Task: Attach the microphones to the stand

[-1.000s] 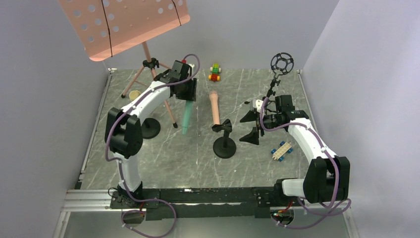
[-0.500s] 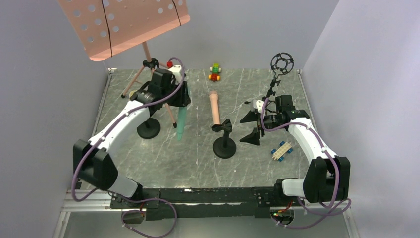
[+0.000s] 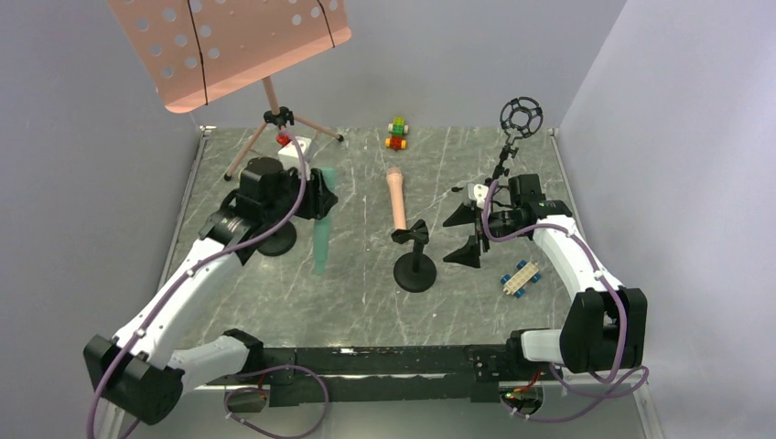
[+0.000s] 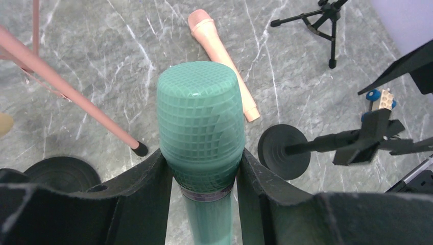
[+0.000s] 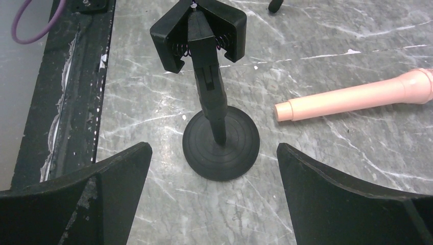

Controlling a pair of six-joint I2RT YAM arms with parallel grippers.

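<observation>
At far left, a salmon-pink music stand leans over the grey marbled bench. Beside it the left tool is clenched on the teal-green microphone just below its mesh head, the tail pointing down at the bench near a round black base. The salmon pink microphone lies flat mid-bench, its narrow tail toward the small black clip stand – whose sprung clip sits unfilled. The right tool hangs just right of that stand, released, jaws spread wide and grasping nothing. A blue-and-cream toy-brick car rests nearer the right edge – a ring-topped tripod stand rises behind it.
</observation>
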